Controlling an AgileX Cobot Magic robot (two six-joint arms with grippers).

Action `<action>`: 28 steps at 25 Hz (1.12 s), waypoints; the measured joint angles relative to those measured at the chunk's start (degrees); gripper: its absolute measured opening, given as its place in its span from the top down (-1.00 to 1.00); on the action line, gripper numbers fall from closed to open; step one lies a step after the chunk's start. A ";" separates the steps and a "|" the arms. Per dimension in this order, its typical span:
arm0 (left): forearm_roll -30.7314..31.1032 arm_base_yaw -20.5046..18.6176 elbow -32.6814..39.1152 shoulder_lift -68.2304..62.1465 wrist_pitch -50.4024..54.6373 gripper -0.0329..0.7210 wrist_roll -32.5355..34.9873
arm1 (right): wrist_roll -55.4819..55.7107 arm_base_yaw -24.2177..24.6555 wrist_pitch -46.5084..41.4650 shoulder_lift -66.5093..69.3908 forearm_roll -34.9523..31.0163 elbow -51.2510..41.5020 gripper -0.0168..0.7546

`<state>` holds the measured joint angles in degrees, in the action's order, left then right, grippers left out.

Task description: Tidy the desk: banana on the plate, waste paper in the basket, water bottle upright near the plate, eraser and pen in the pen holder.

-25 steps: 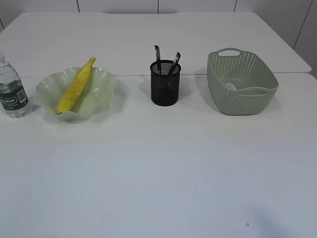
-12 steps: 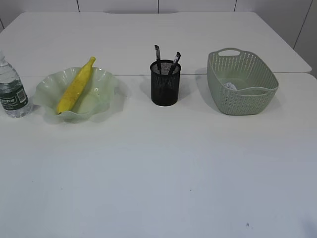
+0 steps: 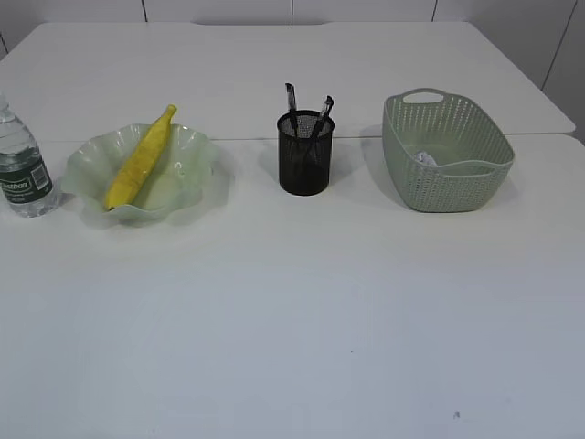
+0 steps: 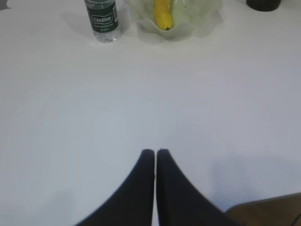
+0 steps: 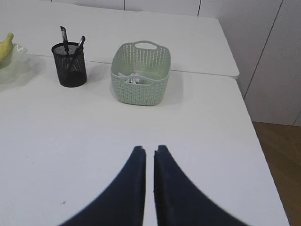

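banana [image 3: 139,161] lying on plate [image 3: 192,178] | water bottle [image 3: 22,169] upright just left of plate | pens [image 3: 291,99] standing in pen holder [image 3: 304,155] | waste paper [image 3: 424,158] inside basket [image 3: 462,183] | left gripper [image 4: 155,153] closed on nothing, over bare table [image 3: 292,320] | right gripper [image 5: 150,150] nearly closed, narrow slit, holding nothing

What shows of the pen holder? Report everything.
The pen holder is a black wire-mesh cylinder, open at the top, standing upright on the white table between the plate and the basket, touching neither. Two dark pens lean inside, their tops sticking out above the rim. No eraser can be made out through the mesh.
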<state>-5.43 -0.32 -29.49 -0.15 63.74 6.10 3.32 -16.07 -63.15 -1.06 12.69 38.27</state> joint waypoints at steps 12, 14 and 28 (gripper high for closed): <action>0.00 0.00 0.00 0.00 0.00 0.98 0.00 | -0.21 0.00 -2.93 0.00 -8.01 -1.33 0.85; 0.00 0.00 0.00 0.00 0.00 0.98 0.00 | -0.21 0.00 -3.31 0.00 -8.28 -3.14 0.85; 0.00 0.00 0.00 0.00 0.00 0.98 0.00 | -5.27 0.00 -3.25 0.00 -8.45 -9.44 0.85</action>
<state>-5.43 -0.32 -29.49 -0.15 63.74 6.10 -1.95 -16.07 -66.40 -1.06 4.24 28.83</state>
